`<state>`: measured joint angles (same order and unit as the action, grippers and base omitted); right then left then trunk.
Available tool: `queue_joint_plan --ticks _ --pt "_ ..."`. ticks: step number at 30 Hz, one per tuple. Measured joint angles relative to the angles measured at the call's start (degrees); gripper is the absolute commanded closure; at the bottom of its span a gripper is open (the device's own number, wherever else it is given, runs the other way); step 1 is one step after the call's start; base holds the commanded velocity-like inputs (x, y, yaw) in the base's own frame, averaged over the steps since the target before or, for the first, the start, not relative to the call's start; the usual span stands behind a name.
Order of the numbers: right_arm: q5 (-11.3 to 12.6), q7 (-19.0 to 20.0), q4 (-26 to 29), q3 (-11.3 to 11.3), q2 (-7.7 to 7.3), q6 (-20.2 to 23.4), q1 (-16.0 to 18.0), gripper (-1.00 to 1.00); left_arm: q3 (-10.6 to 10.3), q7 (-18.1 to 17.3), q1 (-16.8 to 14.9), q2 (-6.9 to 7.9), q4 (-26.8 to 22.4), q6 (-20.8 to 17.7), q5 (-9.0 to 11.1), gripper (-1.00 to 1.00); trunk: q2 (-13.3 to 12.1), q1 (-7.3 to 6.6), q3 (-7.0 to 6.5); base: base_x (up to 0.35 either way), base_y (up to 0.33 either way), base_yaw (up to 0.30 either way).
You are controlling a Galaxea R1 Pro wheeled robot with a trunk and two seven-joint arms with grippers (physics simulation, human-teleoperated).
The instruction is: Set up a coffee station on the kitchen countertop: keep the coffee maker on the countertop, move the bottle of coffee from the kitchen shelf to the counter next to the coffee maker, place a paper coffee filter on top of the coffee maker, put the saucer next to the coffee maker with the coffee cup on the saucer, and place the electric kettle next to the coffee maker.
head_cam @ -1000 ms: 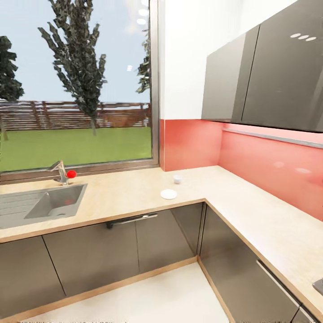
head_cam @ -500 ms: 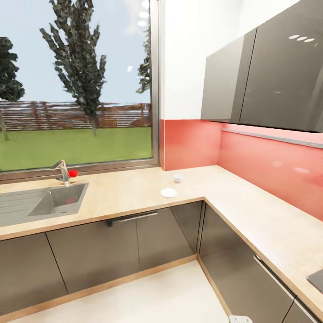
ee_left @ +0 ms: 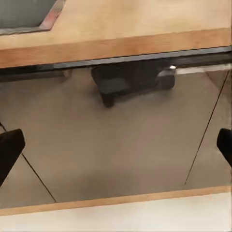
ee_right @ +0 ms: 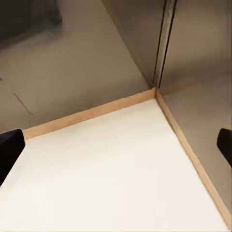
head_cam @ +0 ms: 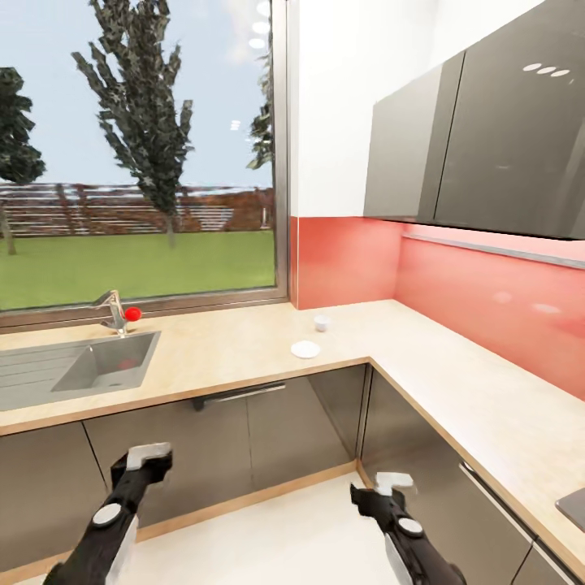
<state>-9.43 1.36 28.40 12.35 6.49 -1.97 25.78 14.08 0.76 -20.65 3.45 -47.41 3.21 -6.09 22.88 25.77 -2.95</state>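
Kitchen countertop point(head_cam: 244, 357): light wood-look L-shaped slab over grey fronts, running from the sink point(head_cam: 97, 366) past the corner and along the red backsplash. It is the fixed work surface, rigid and not to be grasped.

Left gripper point(head_cam: 145, 461) and right gripper point(head_cam: 388, 487) hang low in front of the cabinet fronts, well short of the counter edge. Both are spread and empty: in each wrist view the 2 dark fingertips sit at opposite frame edges with nothing between, as at the left one point(ee_left: 9, 145).

Saucer point(head_cam: 305, 349): small flat white disc lying near the front edge of the counter, close to the inner corner. Judged light, stiff, brittle and smooth-glazed. It lies flush, so a rim pinch from the side or a slide to the edge seems needed.

Coffee cup point(head_cam: 322, 323): tiny white cup, upright, just behind the saucer and apart from it. Judged very light and fragile. Grip across the body or rim; the handle is too small to make out.

Writing: no labels, brands or text readable on any item.
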Motion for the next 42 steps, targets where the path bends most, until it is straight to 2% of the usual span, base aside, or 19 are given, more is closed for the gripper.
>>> queue_joint_plan --ticks 1,3,5,7,10,15,17,19,20,21,24,25,27,29,30,31,34,36,42 --pt "0.02 0.00 1.19 0.02 0.54 -0.64 0.01 -1.00 0.02 -0.50 -0.93 0.00 -0.69 -0.13 0.29 -1.00 0.00 0.00 0.01 0.000 0.000 0.000" --pt "0.07 0.00 6.57 0.08 2.77 -3.49 0.02 -1.00 -0.08 -1.92 -4.91 -0.01 -3.91 -1.49 2.32 -1.00 0.01 0.00 0.00 0.000 0.000 0.000" --pt "0.12 0.00 9.73 0.10 3.42 -4.42 0.03 -1.00 -0.17 -2.37 -7.19 0.01 -5.68 -4.00 4.05 -1.00 0.00 0.00 0.00 0.000 0.000 0.000" --pt "0.18 0.00 13.92 0.10 3.42 -5.03 0.09 -1.00 -0.26 -3.13 -10.63 0.17 -7.67 -9.36 6.50 -1.00 -0.01 0.00 0.00 0.000 0.000 0.000" --pt "0.26 -0.06 17.69 0.11 3.43 -5.07 0.70 -1.00 -0.37 -5.17 -15.31 0.33 -8.85 -15.91 8.76 -1.00 -0.01 0.00 0.00 0.000 0.000 0.000" --pt "0.78 -0.08 20.36 0.16 3.43 -3.96 5.90 -1.00 -0.43 -8.55 -23.35 0.12 -6.84 -24.13 9.79 -1.00 -0.01 0.00 0.01 0.000 0.000 0.000" --pt "1.62 -0.13 20.77 0.16 3.43 -0.25 9.33 -1.00 -0.70 -9.21 -26.66 0.03 -4.27 -28.22 9.85 -1.00 -0.01 0.00 0.00 0.000 0.000 0.000" --pt "3.67 -0.15 20.89 0.21 3.44 6.47 12.74 -1.00 -1.07 -9.51 -29.80 0.33 -1.50 -32.00 9.91 -1.00 -0.02 0.00 0.00 0.000 0.000 0.000" --pt "5.30 -0.15 20.96 0.23 3.44 10.83 14.47 -1.00 -1.15 -9.59 -31.25 0.53 -0.17 -33.66 9.95 -1.00 -0.01 0.00 0.00 0.000 0.000 0.000" --pt "6.31 -0.15 20.99 0.25 3.44 13.10 15.36 -1.00 -1.17 -9.62 -31.98 0.64 0.48 -34.48 9.95 -1.00 -0.01 -0.01 0.01 0.000 0.000 0.000" --pt "13.25 -0.28 21.06 0.24 3.45 24.34 19.71 -1.00 -1.30 -9.75 -36.03 1.00 3.79 -39.76 9.91 -1.00 -0.01 -0.01 0.00 0.000 0.000 0.000" --pt "14.32 -0.31 21.07 0.23 3.45 25.88 20.41 -1.00 -1.32 -9.78 -36.77 1.04 4.37 -40.89 9.87 -1.00 -0.01 -0.01 0.01 0.000 0.000 0.000" --pt "17.27 -0.41 21.09 0.19 3.45 31.02 23.09 -1.00 -1.37 -9.92 -39.74 1.17 6.61 -45.86 9.81 -1.00 -0.01 -0.01 0.00 0.000 0.000 0.000" --pt "18.57 -0.42 21.06 0.17 3.44 36.19 25.55 -1.00 -1.41 -10.42 -42.19 1.24 8.91 -50.51 9.81 -1.00 -0.01 -0.01 0.01 0.000 0.000 0.000" --pt "18.89 -0.41 21.05 0.16 3.44 38.91 26.40 -1.00 -1.43 -10.99 -42.91 1.23 9.87 -52.21 9.81 -1.00 -0.01 -0.01 0.01 0.000 0.000 0.000" --pt "19.46 -0.20 21.20 0.15 3.44 45.73 27.50 -1.00 -1.58 -15.21 -43.31 1.27 10.78 -54.51 9.83 -1.00 -0.01 -0.01 0.01 0.000 0.000 0.000" --pt "19.56 -0.07 21.97 0.01 3.44 48.69 27.79 -1.00 -1.68 -19.31 -43.10 1.30 10.65 -54.98 9.65 -1.00 -0.01 -0.01 0.02 0.000 0.000 0.000" --pt "19.62 -0.03 22.80 -1.12 3.44 49.55 27.88 -1.00 -1.71 -20.90 -43.02 1.30 10.44 -55.06 9.59 -1.00 -0.01 -0.01 0.02 0.000 0.000 0.000" --pt "19.61 0.00 23.31 -4.25 3.44 50.10 27.90 -1.00 -1.74 -21.77 -42.96 1.35 10.35 -54.75 9.47 -1.00 0.00 -0.03 0.02 0.170 0.000 0.000"
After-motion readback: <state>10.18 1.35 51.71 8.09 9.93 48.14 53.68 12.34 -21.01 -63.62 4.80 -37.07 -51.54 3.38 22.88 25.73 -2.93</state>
